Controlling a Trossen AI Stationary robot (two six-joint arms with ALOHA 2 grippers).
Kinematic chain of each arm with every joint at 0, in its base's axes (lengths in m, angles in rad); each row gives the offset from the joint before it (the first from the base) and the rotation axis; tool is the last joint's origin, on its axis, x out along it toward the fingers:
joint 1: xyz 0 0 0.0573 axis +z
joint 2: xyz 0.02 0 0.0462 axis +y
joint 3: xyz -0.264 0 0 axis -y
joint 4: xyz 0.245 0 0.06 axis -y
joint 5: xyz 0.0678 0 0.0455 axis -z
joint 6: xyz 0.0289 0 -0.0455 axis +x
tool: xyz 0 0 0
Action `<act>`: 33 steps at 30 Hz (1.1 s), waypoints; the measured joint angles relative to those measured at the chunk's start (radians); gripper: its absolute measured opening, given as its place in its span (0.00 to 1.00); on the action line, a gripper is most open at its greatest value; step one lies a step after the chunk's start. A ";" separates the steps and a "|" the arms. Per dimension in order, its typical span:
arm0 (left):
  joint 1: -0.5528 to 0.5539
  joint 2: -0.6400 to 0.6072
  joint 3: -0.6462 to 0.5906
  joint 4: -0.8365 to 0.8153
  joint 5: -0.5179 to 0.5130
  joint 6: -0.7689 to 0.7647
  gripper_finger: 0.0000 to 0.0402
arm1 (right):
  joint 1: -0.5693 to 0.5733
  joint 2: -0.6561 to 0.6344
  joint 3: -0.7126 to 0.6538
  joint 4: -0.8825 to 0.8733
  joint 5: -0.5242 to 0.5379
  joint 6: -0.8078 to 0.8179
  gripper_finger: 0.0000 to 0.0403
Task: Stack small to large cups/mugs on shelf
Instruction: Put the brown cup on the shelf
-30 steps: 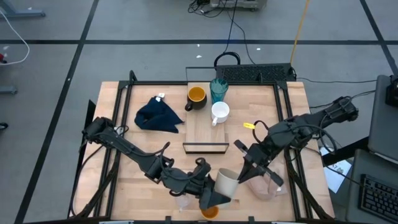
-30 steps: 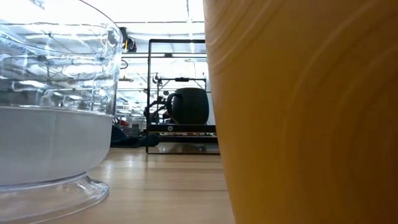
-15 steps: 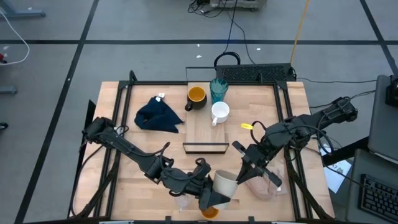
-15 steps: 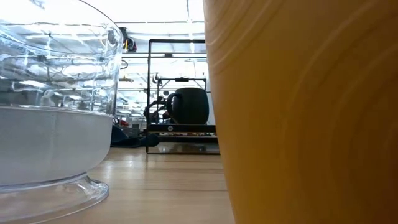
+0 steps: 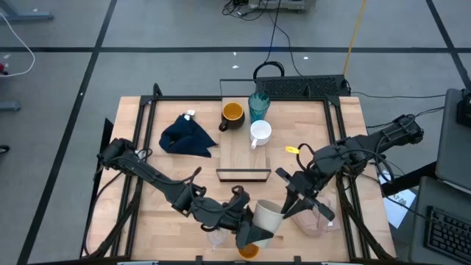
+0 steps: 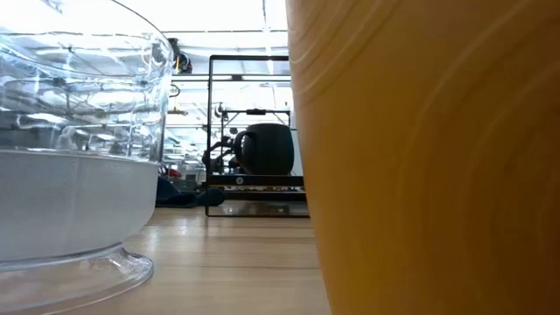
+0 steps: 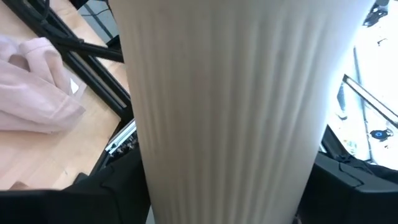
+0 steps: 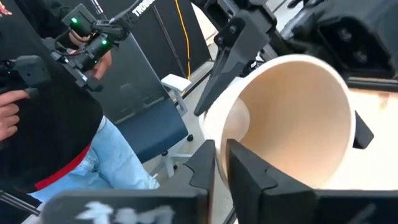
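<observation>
Grey-beige cup (image 5: 266, 216) between both claws

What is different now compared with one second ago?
Very little. The right gripper has edged slightly toward the small grey-beige cup, whose rim sits between its fingers. The left gripper still holds that cup. Everything on the shelf stayed in place.

Left arm stretches high above the counter's near side, left gripper (image 5: 259, 227) gripping the small grey-beige cup (image 5: 267, 216), tilted on its side. Right arm reaches in from the right, right gripper (image 5: 288, 210) pinching that cup's rim, fingers (image 8: 249, 171) almost together.
</observation>
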 joint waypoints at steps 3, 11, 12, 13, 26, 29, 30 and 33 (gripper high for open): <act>0.002 0.000 0.000 -0.001 0.004 -0.004 0.72 | 0.000 0.000 0.000 -0.005 0.000 0.002 0.13; 0.007 0.000 0.000 -0.004 0.013 0.002 0.74 | 0.000 -0.032 -0.001 -0.066 0.004 -0.027 0.25; 0.009 0.000 0.000 -0.005 0.013 0.006 0.75 | -0.001 -0.040 -0.001 -0.067 0.005 -0.034 0.26; 0.012 0.000 0.000 -0.005 0.013 0.007 0.75 | -0.004 -0.050 -0.001 -0.065 0.006 -0.037 0.27; 0.087 -0.024 0.001 -0.016 0.000 0.192 0.72 | -0.011 -0.235 0.000 -0.236 0.098 0.032 0.33; 0.114 -0.066 0.001 -0.072 -0.040 0.266 0.72 | -0.002 -0.280 0.000 -0.290 0.133 0.057 0.33; 0.123 -0.090 0.001 -0.119 -0.052 0.287 0.72 | 0.002 -0.293 0.000 -0.307 0.153 0.060 0.33; 0.149 -0.163 0.001 -0.248 -0.115 0.343 0.71 | 0.016 -0.327 0.000 -0.344 0.198 0.064 0.33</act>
